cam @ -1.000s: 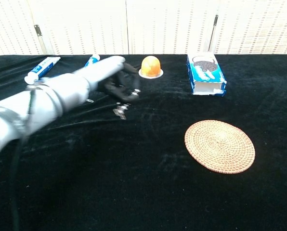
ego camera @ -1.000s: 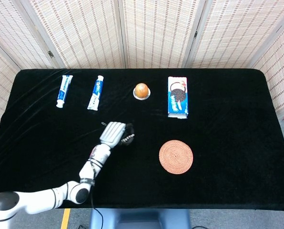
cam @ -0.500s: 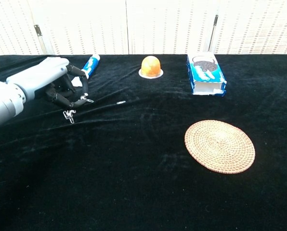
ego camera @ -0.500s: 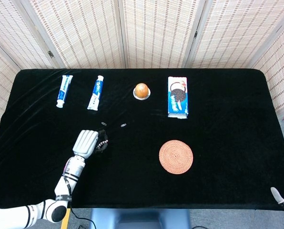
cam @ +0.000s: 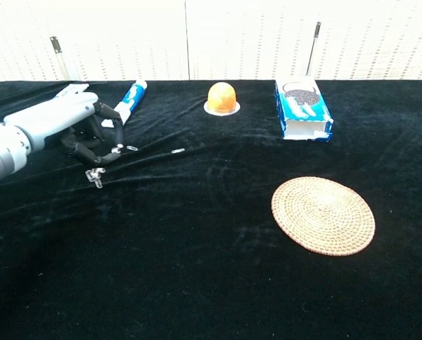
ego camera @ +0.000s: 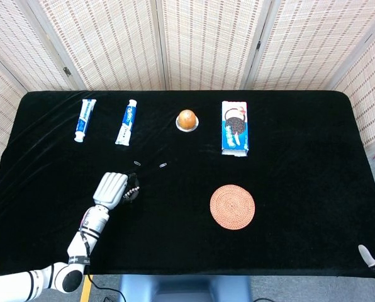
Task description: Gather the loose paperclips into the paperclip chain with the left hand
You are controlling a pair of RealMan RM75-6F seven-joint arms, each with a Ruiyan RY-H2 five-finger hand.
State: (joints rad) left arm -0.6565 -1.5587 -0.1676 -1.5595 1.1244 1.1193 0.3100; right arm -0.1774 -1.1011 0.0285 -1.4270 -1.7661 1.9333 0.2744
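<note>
I am steering the left hand, which sits low over the black table at its left side, fingers curled downward and pinching the paperclip chain. In the chest view a small cluster of clips dangles from the fingertips and hangs clear of the cloth, so I judge the chain is being carried rather than dragged. I hold it low and close to the surface because the loose clips lie flat and the chain has to meet them there. Two loose paperclips rest on the cloth just beyond the hand: the nearer paperclip close by the fingertips, the farther paperclip a little to its right. Neither touches the chain, so gathering is not yet done. Along the back of the table, well apart from the work, lie two toothpaste tubes, a small orange ball on a white dish and a blue cookie box; a round woven coaster sits nearer me on the right. Of the right hand only a sliver shows at the lower right edge of the head view, and I cannot tell how its fingers lie.
</note>
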